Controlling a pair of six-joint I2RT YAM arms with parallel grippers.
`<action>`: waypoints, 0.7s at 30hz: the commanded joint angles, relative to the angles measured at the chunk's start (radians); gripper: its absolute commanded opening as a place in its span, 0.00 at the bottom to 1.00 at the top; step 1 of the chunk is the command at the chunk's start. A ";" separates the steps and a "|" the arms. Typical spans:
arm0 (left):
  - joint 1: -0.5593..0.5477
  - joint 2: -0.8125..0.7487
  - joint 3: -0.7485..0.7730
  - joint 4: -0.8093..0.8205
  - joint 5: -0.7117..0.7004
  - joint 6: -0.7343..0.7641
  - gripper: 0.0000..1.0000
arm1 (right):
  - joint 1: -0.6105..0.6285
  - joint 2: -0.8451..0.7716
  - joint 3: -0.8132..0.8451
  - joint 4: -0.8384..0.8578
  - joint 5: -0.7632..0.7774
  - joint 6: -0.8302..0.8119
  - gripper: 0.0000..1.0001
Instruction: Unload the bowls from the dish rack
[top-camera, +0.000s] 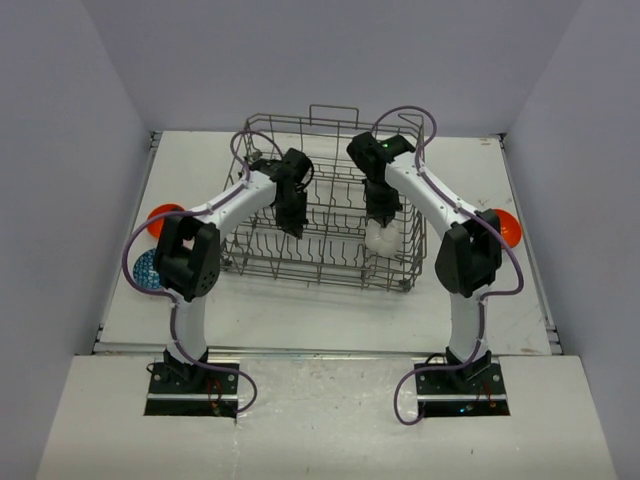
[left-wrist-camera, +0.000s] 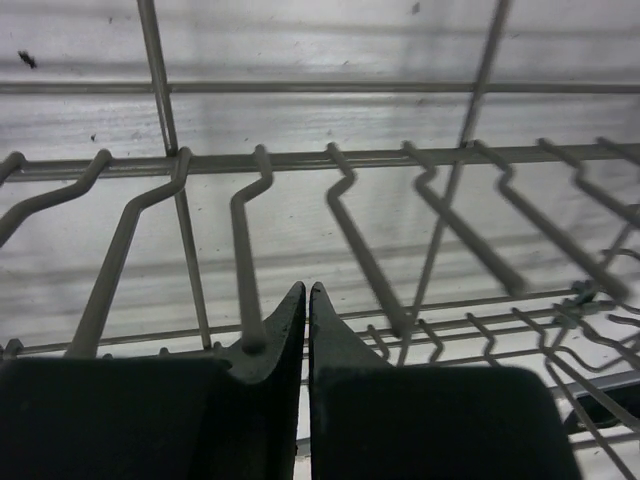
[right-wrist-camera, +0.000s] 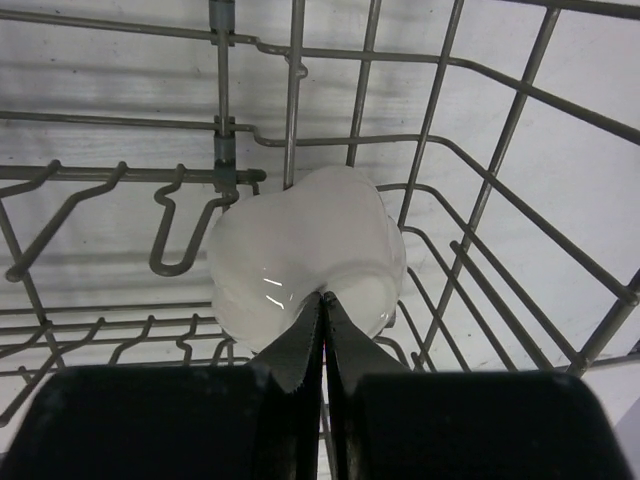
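The grey wire dish rack (top-camera: 330, 135) stands mid-table. A plain white bowl (top-camera: 386, 240) sits in its right end. My right gripper (top-camera: 381, 222) reaches down into the rack and is shut and empty just above this bowl; in the right wrist view the bowl (right-wrist-camera: 300, 250) fills the space just past my closed gripper (right-wrist-camera: 323, 297). My left gripper (top-camera: 297, 228) is inside the rack's left half, shut and empty, with its tips (left-wrist-camera: 306, 288) among the bare tines (left-wrist-camera: 352, 220). The white bowl with red pattern is out of view.
An orange bowl (top-camera: 163, 218) and a blue-teal speckled bowl (top-camera: 146, 268) lie on the table left of the rack, partly behind my left arm. Another orange bowl (top-camera: 507, 229) lies right of the rack beside my right arm. The rack's loop handle (top-camera: 334, 110) is at the far side.
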 joint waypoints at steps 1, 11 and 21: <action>0.006 -0.027 0.105 -0.011 0.036 0.018 0.04 | 0.001 -0.071 -0.054 0.038 0.017 0.012 0.00; 0.003 -0.073 0.168 0.100 0.177 -0.015 0.37 | -0.007 -0.109 -0.059 0.040 0.023 -0.005 0.00; -0.031 -0.102 0.106 0.221 0.298 -0.021 0.48 | -0.008 -0.140 0.022 -0.014 0.051 0.001 0.04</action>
